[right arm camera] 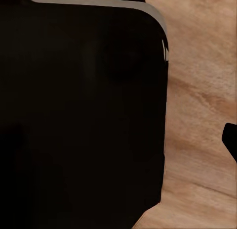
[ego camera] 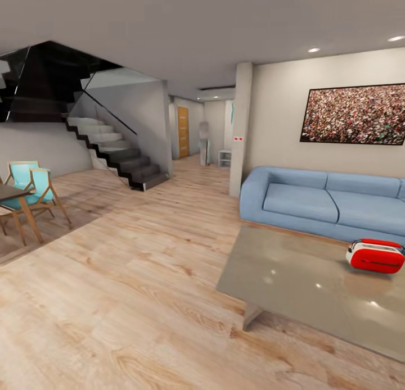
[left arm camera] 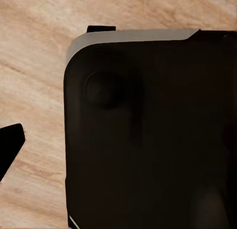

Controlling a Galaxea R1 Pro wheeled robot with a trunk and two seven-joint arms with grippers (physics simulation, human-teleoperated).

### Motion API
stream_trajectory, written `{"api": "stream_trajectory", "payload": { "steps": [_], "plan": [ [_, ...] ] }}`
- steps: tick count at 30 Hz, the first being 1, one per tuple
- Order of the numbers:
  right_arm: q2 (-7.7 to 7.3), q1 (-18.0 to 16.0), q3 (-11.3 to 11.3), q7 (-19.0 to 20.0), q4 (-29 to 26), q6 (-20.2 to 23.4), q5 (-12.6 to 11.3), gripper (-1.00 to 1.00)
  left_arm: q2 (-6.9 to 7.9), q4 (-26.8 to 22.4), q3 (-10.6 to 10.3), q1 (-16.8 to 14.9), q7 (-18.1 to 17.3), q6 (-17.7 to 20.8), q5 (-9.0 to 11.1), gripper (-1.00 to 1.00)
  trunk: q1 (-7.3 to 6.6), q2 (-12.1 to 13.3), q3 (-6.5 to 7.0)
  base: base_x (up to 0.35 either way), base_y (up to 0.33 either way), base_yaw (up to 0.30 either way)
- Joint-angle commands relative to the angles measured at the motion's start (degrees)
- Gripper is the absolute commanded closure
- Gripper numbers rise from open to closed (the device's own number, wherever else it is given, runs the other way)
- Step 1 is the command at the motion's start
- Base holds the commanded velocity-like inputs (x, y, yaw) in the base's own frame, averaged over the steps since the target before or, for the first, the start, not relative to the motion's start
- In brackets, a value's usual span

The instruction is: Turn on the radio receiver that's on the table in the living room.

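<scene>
We are looking across the living room from the head view, and the radio receiver sits at the right edge of the frame, lower right, on the glossy grey-beige table. It rests on the part of the table top nearest the blue sofa, which runs behind it. The radio's long axis runs roughly left to right in the frame, parallel to the sofa's front, with its thin handle on top.

Our arms do not appear in the head view, so we judge the radio to lie forward and to our right, well apart from both pincers; the right arm should be the nearer one once the base has closed in and turned toward it.

The two wrist views give us something the head view lacks: each looks down at a dark, rounded body panel with light wood plank floor beside it. A dark tip at the left edge of the left wrist view may be a finger, but we cannot tell whether either pincer is open or closed.
</scene>
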Motion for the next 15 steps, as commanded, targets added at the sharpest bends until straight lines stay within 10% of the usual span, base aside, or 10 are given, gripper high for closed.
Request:
{"api": "stream_trajectory", "payload": {
  "steps": [1, 15],
  "plan": [
    [0.0, 0.0, -0.01, 0.0, 0.0, 0.0, -0.09, -1.0, 0.0, -0.01, 0.0, 0.0, 0.0, 0.0, 0.0, -1.0, 0.0, 0.0, 0.0, 0.296, 0.187, 0.0],
    [0.06, 0.0, 0.04, 0.0, 0.0, 0.0, -0.04, -1.0, 0.02, 0.0, 0.0, 0.0, 0.0, 0.07, 0.01, -1.0, 0.0, 0.0, 0.0, 0.296, 0.187, 0.0]
  ]
}}
